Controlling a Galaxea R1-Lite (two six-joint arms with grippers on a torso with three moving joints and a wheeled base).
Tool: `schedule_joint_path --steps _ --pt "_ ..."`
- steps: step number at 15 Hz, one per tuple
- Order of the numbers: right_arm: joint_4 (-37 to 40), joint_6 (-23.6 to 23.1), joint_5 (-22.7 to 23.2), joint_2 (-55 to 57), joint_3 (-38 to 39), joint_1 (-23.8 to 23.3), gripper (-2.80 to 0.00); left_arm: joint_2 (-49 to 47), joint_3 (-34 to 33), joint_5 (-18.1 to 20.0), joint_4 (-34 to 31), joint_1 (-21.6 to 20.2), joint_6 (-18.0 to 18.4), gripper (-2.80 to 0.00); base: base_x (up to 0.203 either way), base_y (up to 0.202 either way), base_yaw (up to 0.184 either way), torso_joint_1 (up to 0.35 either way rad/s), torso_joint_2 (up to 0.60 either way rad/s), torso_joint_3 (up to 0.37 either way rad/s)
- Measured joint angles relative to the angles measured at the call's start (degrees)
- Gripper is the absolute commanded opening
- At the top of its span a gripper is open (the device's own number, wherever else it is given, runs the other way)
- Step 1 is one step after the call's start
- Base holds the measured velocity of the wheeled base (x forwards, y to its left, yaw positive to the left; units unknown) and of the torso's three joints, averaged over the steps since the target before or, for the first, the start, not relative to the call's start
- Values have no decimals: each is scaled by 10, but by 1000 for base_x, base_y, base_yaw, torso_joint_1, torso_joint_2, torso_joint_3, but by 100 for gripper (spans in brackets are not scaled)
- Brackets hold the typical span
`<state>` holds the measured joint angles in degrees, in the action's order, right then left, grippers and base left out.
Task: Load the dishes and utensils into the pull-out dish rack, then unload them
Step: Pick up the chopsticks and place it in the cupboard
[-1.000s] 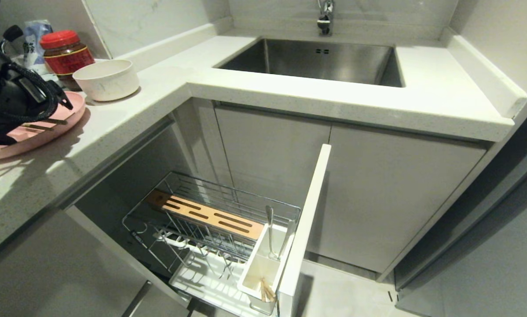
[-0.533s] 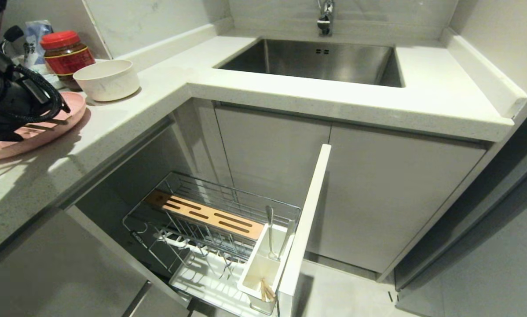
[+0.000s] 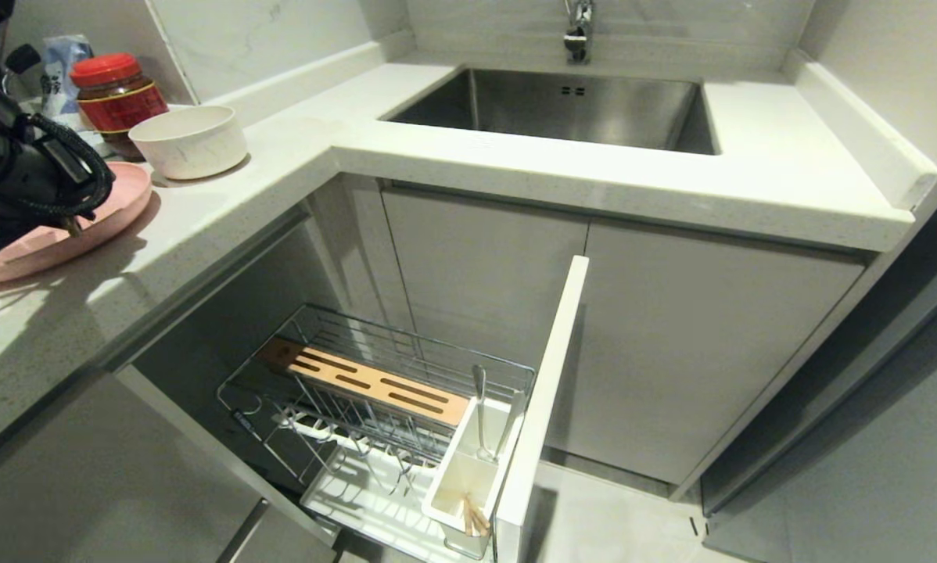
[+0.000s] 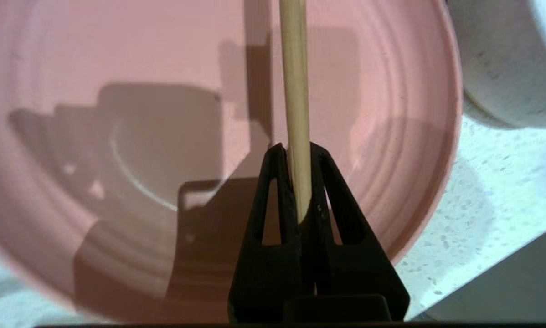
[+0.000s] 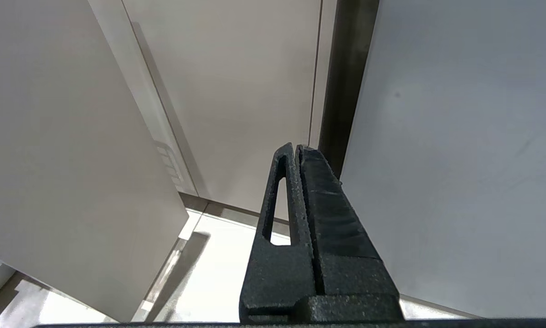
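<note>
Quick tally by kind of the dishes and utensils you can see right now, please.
Plates: 1, plate
Bowls: 1, bowl
Chopsticks on plate: 1 visible, chopstick
Chopsticks in cutlery box: count unclear
Metal cutlery in box: 2
Total: 5, plus boxed chopsticks

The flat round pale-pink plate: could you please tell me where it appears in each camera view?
Head view: flat round pale-pink plate on the counter at the far left, partly behind the left arm.
Left wrist view: plate fills most of the picture, under the left gripper shut on a light wooden chopstick.
Right wrist view: not in it.
Shared landmark: cream-white round bowl beside the plate.
</note>
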<state>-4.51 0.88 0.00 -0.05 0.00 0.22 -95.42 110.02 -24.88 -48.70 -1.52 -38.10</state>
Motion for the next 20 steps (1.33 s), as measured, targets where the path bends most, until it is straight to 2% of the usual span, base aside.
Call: schedule_joint_path --steps 8,10,13,16,18,19,20 --pt "0 0 0 0 0 0 -280 59 8 -9 20 -10 2 -280 0 0 0 0 0 0" --pt "0 0 0 0 0 0 -280 93 8 -5 45 8 0 -280 0 0 0 0 0 0" --pt "0 0 0 0 0 0 -280 136 8 3 69 98 -33 -280 0 0 0 0 0 0" --pt "0 0 0 0 0 0 -280 167 3 5 65 237 -67 -280 0 0 0 0 0 0" --pt "0 0 0 0 0 0 -280 176 -1 7 44 332 -82 -280 0 0 0 0 0 0" --pt "0 0 0 0 0 0 -280 175 -4 14 22 369 -85 -280 0 0 0 0 0 0" --pt "0 0 0 0 0 0 -280 170 -4 25 -3 389 -86 -280 0 0 0 0 0 0"
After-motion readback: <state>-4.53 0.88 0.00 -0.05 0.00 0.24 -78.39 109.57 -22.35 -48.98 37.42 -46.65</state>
